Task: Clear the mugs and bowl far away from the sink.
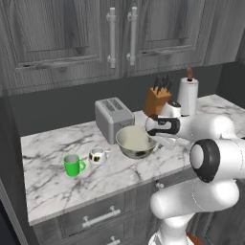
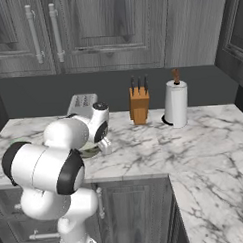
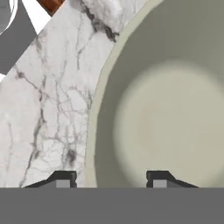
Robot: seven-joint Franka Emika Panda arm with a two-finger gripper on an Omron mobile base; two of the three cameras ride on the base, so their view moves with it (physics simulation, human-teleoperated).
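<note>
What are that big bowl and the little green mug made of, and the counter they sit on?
The bowl looks like glazed ceramic: smooth cream inside, greyish-green outside, soft sheen. The green mug seems ceramic or maybe plastic: uniform bright colour, pale inside. The counter looks like polished marble, white with grey veins. Since everything is rendered, these are guesses.

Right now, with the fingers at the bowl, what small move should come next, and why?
Probably lift the hand straight up. The fingers stand open, one on each side of the rim of the bowl, and the bowl already rests on the counter near the green mug and the whitish mug. Backing off sideways could knock the rim.
</note>
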